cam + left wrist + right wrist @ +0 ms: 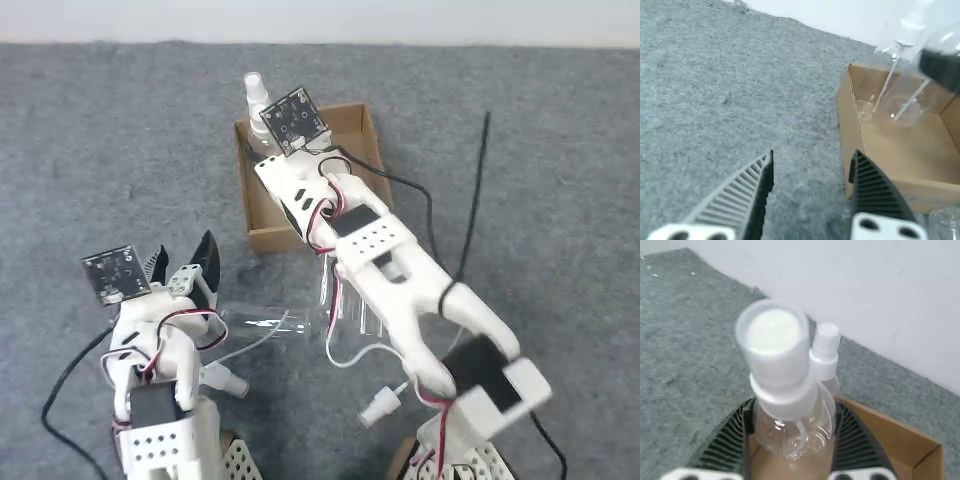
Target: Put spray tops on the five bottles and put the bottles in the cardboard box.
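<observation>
So my right jaws are pinching a clear bottle (pixel 790 430) around its body, one on each side. It's got a white spray top (pixel 774 340) on it. I'm holding it upright at the far left corner of the cardboard box (pixel 355 130), but I honestly can't tell if its base is touching the box floor. A second bottle (pixel 826 370) stands just behind it, upright, spray top on as well. From my left wrist both show as clear shapes with dip tubes against the box's far wall.

The box sits toward the far edge of the grey surface (pixel 100 130), about midway across. My right arm stretches over its near edge.

My left jaws are spread wide with nothing between them. They hang over bare surface near the front left, pointing toward the box's left wall (pixel 850 130).

Between my two arms, nearer the front edge, another clear bottle (pixel 270 325) lies on its side without a top. There's more clear plastic (pixel 352 305) tucked under my right arm, can't count what's there. Two loose spray tops lie near the front edge: one (pixel 228 381) just beside my left arm, the other (pixel 382 406) by my right arm's base.
</observation>
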